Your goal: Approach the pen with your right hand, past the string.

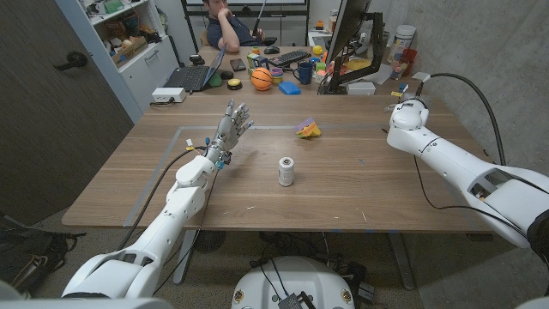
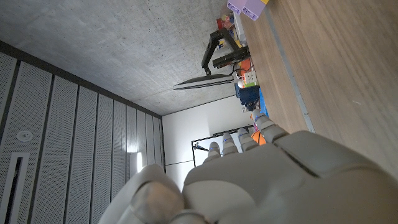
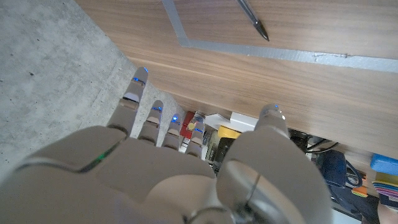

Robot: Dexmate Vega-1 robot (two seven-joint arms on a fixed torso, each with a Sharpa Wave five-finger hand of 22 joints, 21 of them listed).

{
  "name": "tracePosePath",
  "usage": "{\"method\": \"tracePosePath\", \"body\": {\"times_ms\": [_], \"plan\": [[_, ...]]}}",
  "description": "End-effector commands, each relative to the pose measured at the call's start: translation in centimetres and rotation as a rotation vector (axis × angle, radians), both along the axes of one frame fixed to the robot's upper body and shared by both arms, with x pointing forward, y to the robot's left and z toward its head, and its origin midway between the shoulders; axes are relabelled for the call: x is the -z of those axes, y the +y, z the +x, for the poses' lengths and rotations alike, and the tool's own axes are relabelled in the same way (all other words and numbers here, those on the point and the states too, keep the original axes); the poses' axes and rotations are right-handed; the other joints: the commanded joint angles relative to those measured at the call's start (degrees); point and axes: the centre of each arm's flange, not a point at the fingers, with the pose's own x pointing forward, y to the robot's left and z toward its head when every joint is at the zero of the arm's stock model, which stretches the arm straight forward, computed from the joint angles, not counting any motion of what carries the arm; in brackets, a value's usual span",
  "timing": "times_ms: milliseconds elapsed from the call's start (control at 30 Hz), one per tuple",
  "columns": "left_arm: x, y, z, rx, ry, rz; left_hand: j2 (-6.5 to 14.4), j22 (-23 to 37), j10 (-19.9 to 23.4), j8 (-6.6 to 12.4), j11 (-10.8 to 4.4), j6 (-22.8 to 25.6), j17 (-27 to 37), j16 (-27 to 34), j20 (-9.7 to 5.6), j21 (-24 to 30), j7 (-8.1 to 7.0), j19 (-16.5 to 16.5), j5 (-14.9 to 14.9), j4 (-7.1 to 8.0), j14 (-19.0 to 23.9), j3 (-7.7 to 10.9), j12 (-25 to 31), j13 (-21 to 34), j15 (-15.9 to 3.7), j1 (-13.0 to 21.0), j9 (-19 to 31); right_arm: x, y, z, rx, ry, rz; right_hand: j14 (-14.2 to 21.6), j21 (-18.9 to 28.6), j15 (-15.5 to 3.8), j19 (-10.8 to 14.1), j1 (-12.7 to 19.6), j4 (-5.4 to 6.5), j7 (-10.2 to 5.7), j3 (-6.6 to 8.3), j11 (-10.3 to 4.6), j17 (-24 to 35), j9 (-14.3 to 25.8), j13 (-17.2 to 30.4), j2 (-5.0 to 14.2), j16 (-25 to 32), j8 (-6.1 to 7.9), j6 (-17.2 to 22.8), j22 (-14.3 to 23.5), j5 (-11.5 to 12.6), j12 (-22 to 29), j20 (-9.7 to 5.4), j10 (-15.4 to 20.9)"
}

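— Where is the pen [image 3: 249, 14] being seen?

— In the right wrist view it is being shown lying on the wooden table [image 1: 343, 184], just beside a grey tape line [image 3: 267, 51], its dark tip pointing toward the tape.

— How is the right hand [image 3: 186, 168] being held?

— Its fingers [image 3: 132, 93] are being kept spread, with nothing being gripped; they are apart from the pen.

— And the left hand [image 1: 232, 125]?

— It is being held raised above the table, fingers spread, nothing being held.

— What else is being shown on the table?

— A small white roll [image 1: 286, 171], possibly the string, is standing upright mid-table; a yellow and purple toy [image 1: 309, 129] is lying farther back.
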Motion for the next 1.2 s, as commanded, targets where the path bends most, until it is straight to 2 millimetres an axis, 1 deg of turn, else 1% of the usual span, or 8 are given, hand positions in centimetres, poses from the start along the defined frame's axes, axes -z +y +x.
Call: {"method": "tracePosePath", "body": {"times_ms": [33, 67, 233, 367, 900, 1000, 1133, 1200], "plan": [[0.3, -0.2, 0.0, -0.005, 0.01, -0.001, 2.04, 0.12, 0.04, 0.4, -0.41, -1.07, 0.13, 0.28, 0.67, 0.06, 0.38, 0.09, 0.49, 0.01, 0.16, -0.41, 0.26, 0.15, 0.01, 0.29, 0.11, 0.9, -0.2, 0.6, -0.003, 0.081, 0.011, 0.76, -0.52, -0.39, 0.8, 1.63, -0.7, 0.01, 0.16, -0.65, 0.12, 0.14, 0.12, 0.23, -0.11, -0.26, 0.39, 0.07, 0.56, 0.0, -0.1, 0.55], [0.3, -0.2, 0.0, -0.006, 0.01, -0.001, 2.03, 0.12, 0.06, 0.39, -0.42, -1.08, 0.13, 0.28, 0.67, 0.06, 0.38, 0.09, 0.5, 0.01, 0.16, -0.43, 0.27, 0.15, 0.01, 0.29, 0.11, 0.9, -0.3, 0.7, -0.007, 0.089, 0.012, 1.47, -0.67, -0.83, 1.27, 2.63, -1.03, 0.02, 0.3, -1.35, 0.1, 0.13, 0.11, 0.42, -0.06, -0.28, 0.77, 0.05, 0.83, 0.14, -0.12, 1.31], [0.3, -0.2, 0.0, -0.008, 0.011, -0.001, 2.01, 0.11, 0.01, 0.41, -0.38, -1.04, 0.13, 0.27, 0.68, 0.05, 0.45, 0.08, 0.53, 0.02, 0.16, -0.57, 0.25, 0.15, 0.01, 0.29, 0.11, 1.0, -0.4, 0.9, -0.007, 0.091, 0.018, 2.34, -0.99, -1.23, 2.58, 5.05, -1.74, 0.06, 0.54, -1.57, 0.06, 0.12, 0.09, 0.77, -0.22, -0.13, 2.3, 0.02, 1.5, 0.07, -0.14, 2.31], [0.4, -0.2, 0.1, -0.009, 0.013, -0.003, 2.01, 0.11, 0.03, 0.41, -0.32, -1.05, 0.13, 0.27, 0.65, 0.05, 0.45, 0.11, 0.55, 0.02, 0.18, -0.67, 0.25, 0.15, 0.01, 0.3, 0.11, 1.1, -0.5, 1.2, -0.011, 0.094, 0.012, 4.14, -1.51, -2.44, 4.51, 7.92, -2.13, 0.16, 0.37, -2.44, 0.0, 0.1, 0.03, 0.85, -0.22, 0.6, 6.53, -0.02, 2.37, 0.16, -0.11, 4.93], [0.5, -0.4, 0.3, -0.011, 0.015, -0.003, 2.05, 0.1, -0.04, 0.39, -0.37, -1.09, 0.12, 0.25, 0.67, 0.03, 0.43, 0.12, 0.67, 0.02, 0.15, -1.07, 0.22, 0.15, -0.01, 0.32, 0.1, 1.8, -0.8, 2.2, -0.025, 0.16, 0.032, 5.35, -1.93, -3.76, 7.09, 11.12, -2.22, 0.13, -0.12, -3.26, -0.05, -0.02, 0.02, 0.78, -0.45, 1.01, 11.31, -0.06, 3.2, -0.56, -0.15, 6.46], [0.6, -0.4, 0.3, -0.01, 0.016, -0.003, 2.07, 0.1, -0.03, 0.39, -0.34, -1.1, 0.12, 0.25, 0.68, 0.03, 0.46, 0.14, 0.7, 0.02, 0.16, -1.18, 0.23, 0.15, -0.06, 0.34, 0.1, 1.9, -0.8, 2.4, -0.032, 0.166, 0.038, 6.06, -2.11, -4.22, 7.51, 11.68, -2.09, 0.09, -0.41, -4.06, -0.05, -0.04, 0.01, 0.69, -0.34, 1.06, 12.55, -0.07, 3.33, -0.63, -0.12, 7.17], [0.7, -0.4, 0.3, -0.012, 0.019, -0.003, 2.07, 0.1, -0.03, 0.39, -0.47, -1.09, 0.12, 0.25, 0.63, 0.02, 0.43, 0.13, 0.73, 0.02, 0.17, -1.27, 0.23, 0.15, -0.06, 0.35, 0.1, 2.0, -0.7, 2.5, -0.033, 0.163, 0.036, 8.1, -2.4, -5.35, 8.88, 12.96, -1.67, 0.13, -1.26, -5.28, -0.08, -0.08, 0.01, 0.59, -0.17, 1.39, 16.63, -0.08, 3.66, -0.47, -0.14, 10.22], [0.8, -0.4, 0.3, -0.012, 0.022, -0.003, 2.08, 0.09, -0.03, 0.38, -0.36, -1.11, 0.12, 0.24, 0.65, 0.02, 0.44, 0.14, 0.74, 0.01, 0.14, -1.31, 0.23, 0.15, -0.03, 0.36, 0.1, 2.0, -0.7, 2.4, -0.037, 0.163, 0.032, 8.59, -2.52, -5.5, 9.12, 13.3, -1.53, 0.11, -1.51, -5.37, -0.09, -0.08, 0.02, 0.64, -0.2, 1.54, 18.03, -0.08, 3.75, -0.5, -0.13, 10.92]]}}
